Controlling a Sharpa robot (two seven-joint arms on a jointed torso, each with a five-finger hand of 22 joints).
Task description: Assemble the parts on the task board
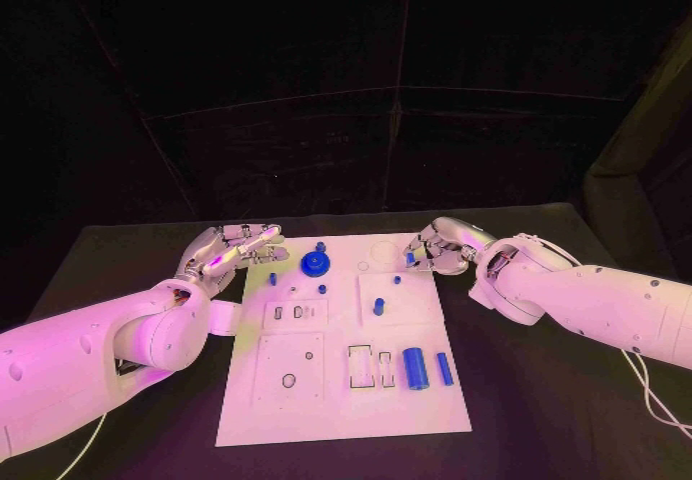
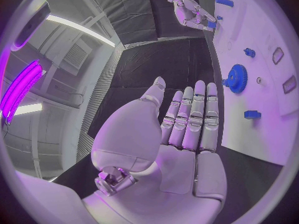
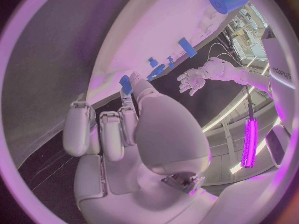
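Pinching a small blue part [image 1: 410, 258] — right hand [image 1: 437, 246] | left hand [image 1: 231, 251] spread, holding nothing

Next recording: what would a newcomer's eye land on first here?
The white task board in the middle of the black table, dotted with blue parts, chiefly a blue gear near its far edge. Flanking that far end are the left hand, fingers extended and empty, and the right hand, pinching a small blue part.

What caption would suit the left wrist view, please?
Open left robot hand hovers beside the task board, near its blue gear.
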